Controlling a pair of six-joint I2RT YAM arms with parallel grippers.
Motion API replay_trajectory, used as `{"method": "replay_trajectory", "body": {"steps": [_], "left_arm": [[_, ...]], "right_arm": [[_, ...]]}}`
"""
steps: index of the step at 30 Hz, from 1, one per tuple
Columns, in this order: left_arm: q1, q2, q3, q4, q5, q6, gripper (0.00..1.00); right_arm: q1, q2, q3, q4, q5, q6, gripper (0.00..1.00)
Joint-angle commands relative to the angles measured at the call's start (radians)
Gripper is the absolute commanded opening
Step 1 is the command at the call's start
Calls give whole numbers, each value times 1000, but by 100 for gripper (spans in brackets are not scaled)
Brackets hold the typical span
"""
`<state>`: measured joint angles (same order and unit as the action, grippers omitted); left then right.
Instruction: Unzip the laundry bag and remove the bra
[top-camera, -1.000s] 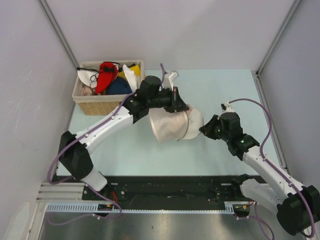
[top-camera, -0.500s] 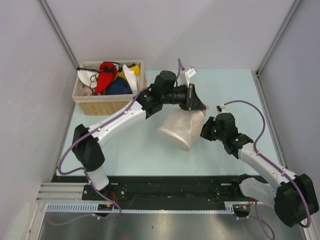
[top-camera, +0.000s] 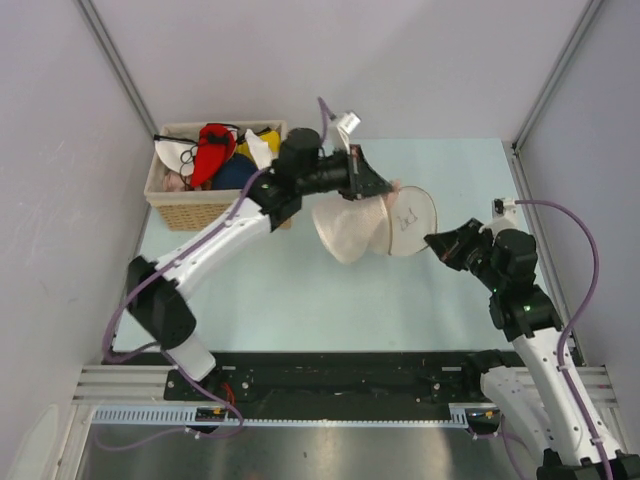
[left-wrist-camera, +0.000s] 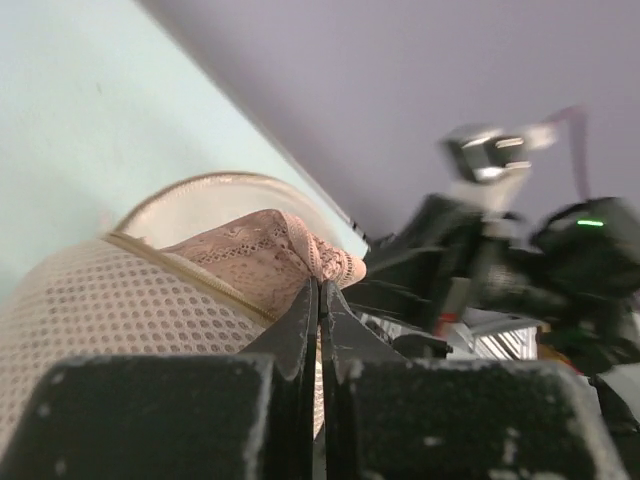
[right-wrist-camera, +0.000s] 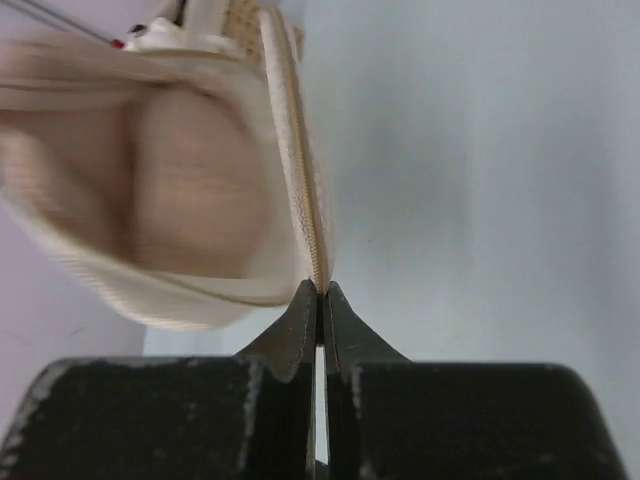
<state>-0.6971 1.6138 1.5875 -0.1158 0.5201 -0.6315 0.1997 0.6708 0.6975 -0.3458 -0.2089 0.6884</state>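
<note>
Even bright light; wrist views motion-blurred

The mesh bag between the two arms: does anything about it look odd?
The laundry bag is held tilted between both grippers, its round lid flapped open toward the right gripper. From the opening pokes pale pink lace, held by the left gripper.

Pale green table (top-camera: 250, 290), grey walls (top-camera: 350, 60)

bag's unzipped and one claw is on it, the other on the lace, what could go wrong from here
1. The left claw is shut on the pale lace garment and the right claw on the laundry bag, so pulling them apart could stretch the lace.
2. The right claw pinches only the thin zipper rim; it may slip.
</note>
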Motion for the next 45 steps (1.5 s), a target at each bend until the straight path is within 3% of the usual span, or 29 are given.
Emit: {"method": "replay_trajectory", "body": {"steps": [1,5,8,13,16,19,25,36,39,40,45], "left_arm": [[-85,165,-6,53,47,-62,0],[-159,261,262,-122,11,4,0],[-156,214,334,-143,5,15,0],[-131,106,215,-95,-104,53,0],[-114,142,134,-73,-54,1,0],[-114,159,147,-26,13,-42,0],[-79,77,318,-70,26,-14,0],[211,-159,292,-74,-67,-7,1],[339,-208,267,-81,-51,-34,0],[423,-212,252,-23,-22,-63,0],[590,-166,322,-8,-14,-134,0]], "right_arm": [[70,9,31,10,-31,39,0],[194,123,-29,47,126,8,0],[121,144,-58,44,91,-6,0],[-2,-3,3,47,-67,-13,0],[-8,-37,46,-2,-52,-10,0],[-6,-31,24,-27,-17,-9,0],[-8,-19,-102,-47,3,0,0],[-6,38,-119,19,-58,-12,0],[-5,33,-118,21,-63,-15,0],[-6,35,-118,21,-63,-16,0],[-8,43,-118,11,-55,-32,0]]}}
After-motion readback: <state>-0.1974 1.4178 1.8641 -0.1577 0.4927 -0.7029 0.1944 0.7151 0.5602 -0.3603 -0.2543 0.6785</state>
